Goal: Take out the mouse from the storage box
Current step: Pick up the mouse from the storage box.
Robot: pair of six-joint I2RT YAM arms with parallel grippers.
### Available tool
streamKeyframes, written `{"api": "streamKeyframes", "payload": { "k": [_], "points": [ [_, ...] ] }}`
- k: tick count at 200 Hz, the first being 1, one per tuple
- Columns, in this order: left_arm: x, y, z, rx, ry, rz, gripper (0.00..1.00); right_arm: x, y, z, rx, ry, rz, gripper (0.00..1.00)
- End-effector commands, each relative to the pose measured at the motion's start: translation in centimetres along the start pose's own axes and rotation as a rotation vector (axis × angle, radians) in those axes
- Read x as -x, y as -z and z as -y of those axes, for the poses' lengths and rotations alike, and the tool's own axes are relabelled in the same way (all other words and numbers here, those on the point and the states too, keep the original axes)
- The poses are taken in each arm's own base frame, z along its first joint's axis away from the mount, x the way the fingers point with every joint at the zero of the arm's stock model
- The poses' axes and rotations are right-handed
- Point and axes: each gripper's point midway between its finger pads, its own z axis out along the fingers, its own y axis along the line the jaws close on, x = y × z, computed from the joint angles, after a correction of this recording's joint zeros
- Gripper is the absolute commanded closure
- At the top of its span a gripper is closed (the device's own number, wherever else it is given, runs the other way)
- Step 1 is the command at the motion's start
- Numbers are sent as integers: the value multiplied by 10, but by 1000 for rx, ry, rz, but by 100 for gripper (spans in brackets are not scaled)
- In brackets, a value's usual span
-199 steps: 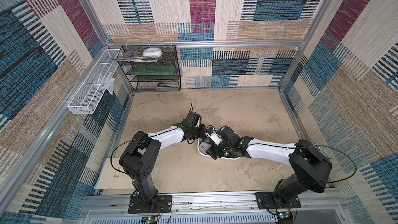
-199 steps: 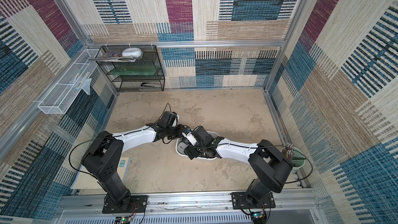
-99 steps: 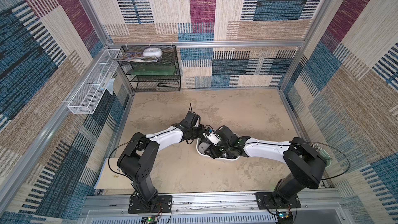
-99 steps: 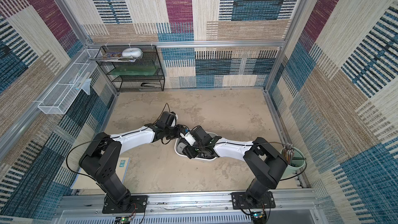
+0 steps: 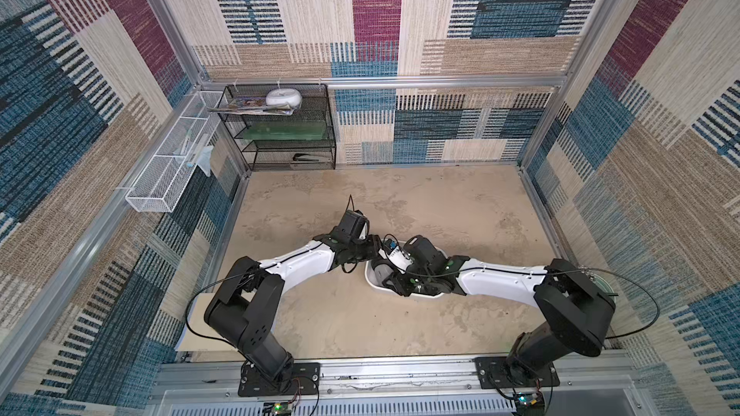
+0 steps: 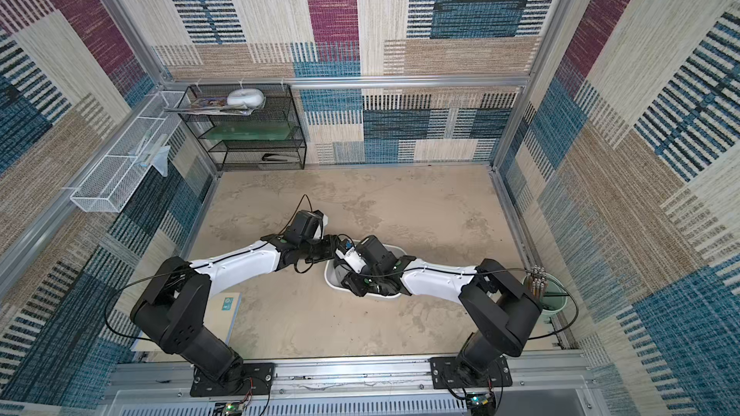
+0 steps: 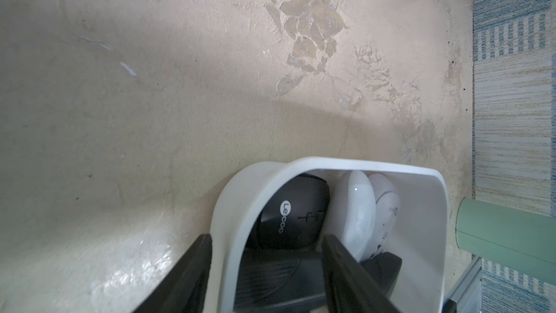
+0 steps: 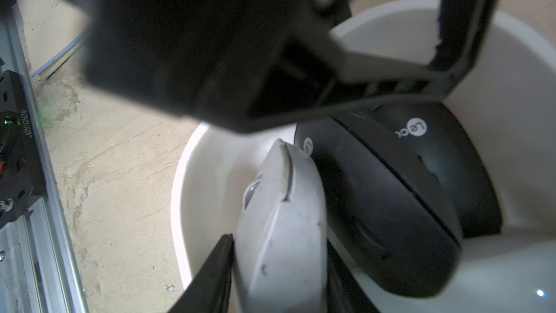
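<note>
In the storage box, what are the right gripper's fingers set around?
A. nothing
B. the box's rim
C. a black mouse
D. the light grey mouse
D: in the right wrist view the right gripper has a finger on each side of the light grey mouse; the black mouse beside it is outside the grip.

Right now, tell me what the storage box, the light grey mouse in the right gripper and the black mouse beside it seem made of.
The storage box: likely moulded plastic, white, smooth semi-gloss; thick rounded rim, soft glare. The light grey mouse, pinched by the right gripper: hard plastic, matte; moulded seams, dark scuffs. The black mouse: plastic, matte, perhaps rubberised; dull sheen, printed white logo.
</note>
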Motion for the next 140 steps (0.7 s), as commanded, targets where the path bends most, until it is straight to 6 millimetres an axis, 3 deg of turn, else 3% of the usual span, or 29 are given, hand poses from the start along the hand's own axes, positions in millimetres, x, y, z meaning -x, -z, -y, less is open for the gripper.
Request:
{"api": "streamKeyframes", "payload": {
  "k": [1,92,111,140],
  "points": [
    [-2,4,-3,16,-7,3,37,-5,-2,1,-5,-24,-22,60],
    [4,43,-15,75,-55,128,26,27,39,9,-62,-99,114,72],
    [4,53,-18,87,-77,158,25,38,61,14,-88,-133,164,72],
    [1,67,-20,91,-108,189,23,54,107,41,-182,-241,290,71]
  ]
}}
